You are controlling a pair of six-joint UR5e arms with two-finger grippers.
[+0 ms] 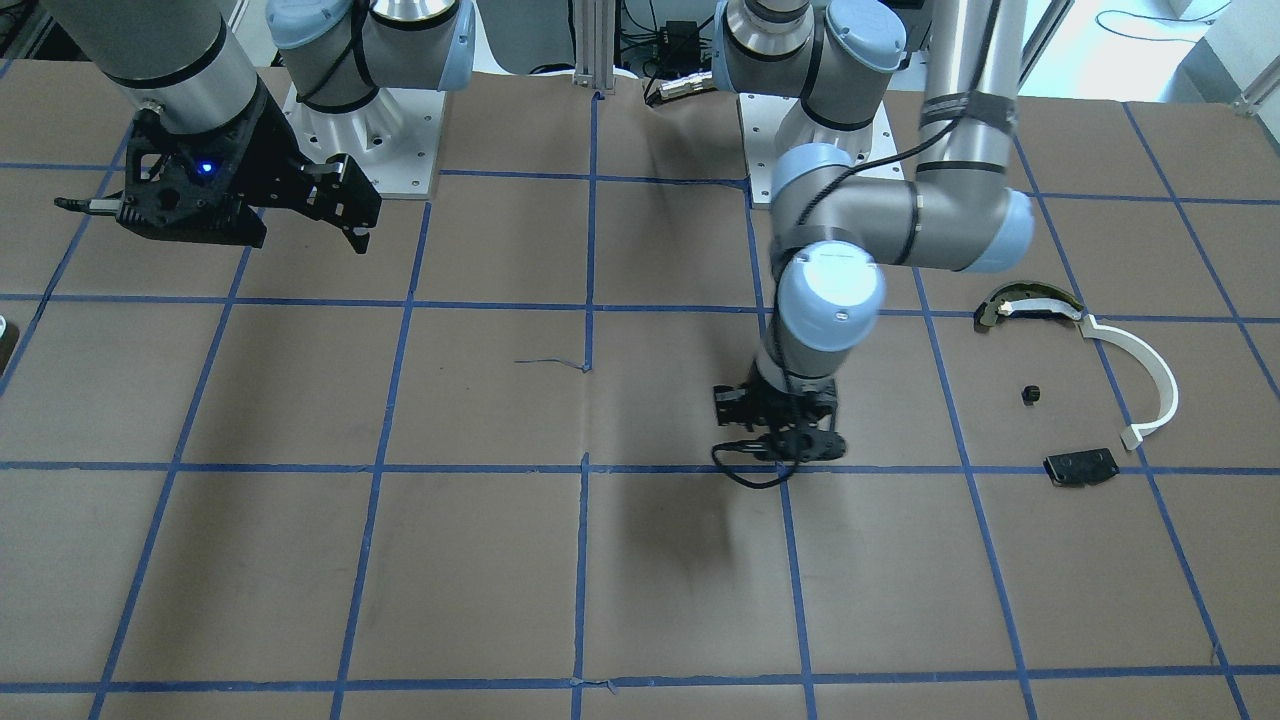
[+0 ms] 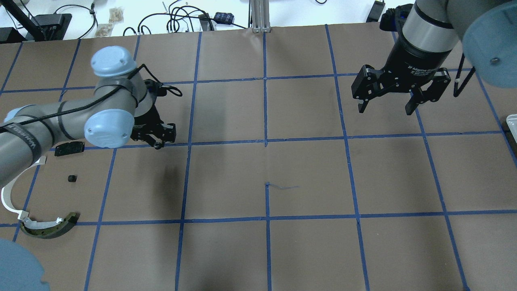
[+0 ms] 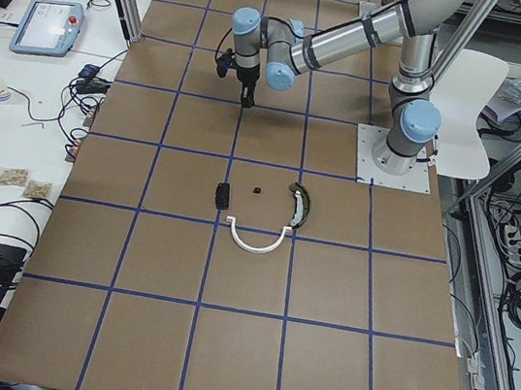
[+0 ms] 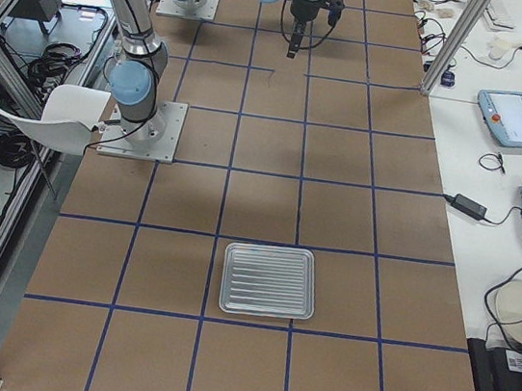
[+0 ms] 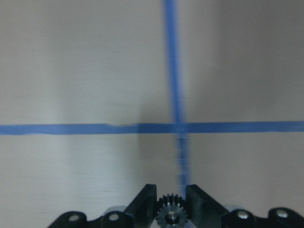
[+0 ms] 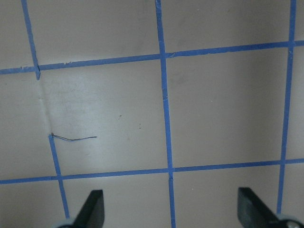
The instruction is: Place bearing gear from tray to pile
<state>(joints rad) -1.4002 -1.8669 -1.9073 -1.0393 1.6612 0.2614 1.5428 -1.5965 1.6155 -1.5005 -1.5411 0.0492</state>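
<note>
The left gripper (image 5: 170, 199) is pinching the gear (image 5: 172, 217) by its teeth, right between its jaws. The gear is looking small, hard and light, so that side pinch should be holding fine. The right gripper (image 2: 384, 109) is hanging wide open, holding nothing.

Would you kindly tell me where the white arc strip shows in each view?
Front-facing: white arc strip, right side.
Overhead: strip at far left, low.
Exterior left: strip at centre.
Exterior right: absent.
Left wrist: absent.
Right wrist: absent.
Shared landmark: olive-and-white curved piece beside one end.
</note>
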